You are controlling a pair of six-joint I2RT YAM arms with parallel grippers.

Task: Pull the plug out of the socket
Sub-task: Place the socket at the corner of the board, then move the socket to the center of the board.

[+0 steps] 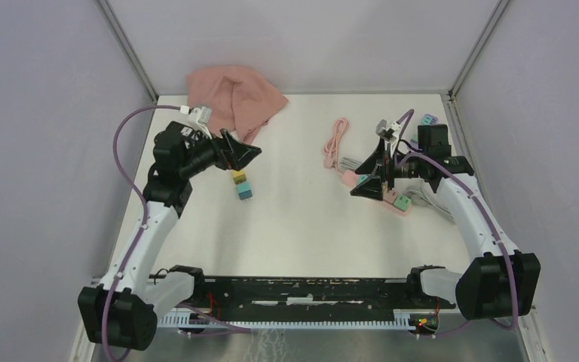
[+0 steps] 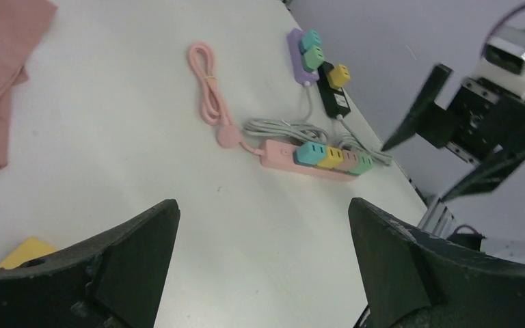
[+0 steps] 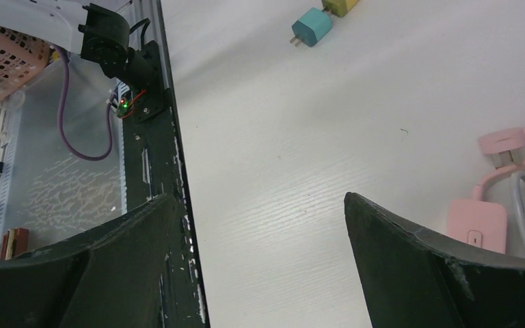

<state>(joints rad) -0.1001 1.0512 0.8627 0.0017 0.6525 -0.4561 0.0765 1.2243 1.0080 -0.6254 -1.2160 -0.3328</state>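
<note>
The left end effector [image 2: 261, 205], fingers spread wide, hovers just beside a loose teal plug [image 1: 245, 193] and a yellow plug [image 1: 238, 178] lying unplugged on the white counter [image 1: 301, 234]; the right end effector [image 3: 260, 198], likewise spread, hangs over one end of the pink socket strip [image 2: 278, 153], well apart from them; pale grey walls [image 1: 45, 151] enclose the counter.

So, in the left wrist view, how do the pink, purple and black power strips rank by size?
1. Pink power strip: largest.
2. Purple power strip and black power strip: about alike, so unranked.
Both lie farther from the camera than the pink one, which may shrink them.
</note>
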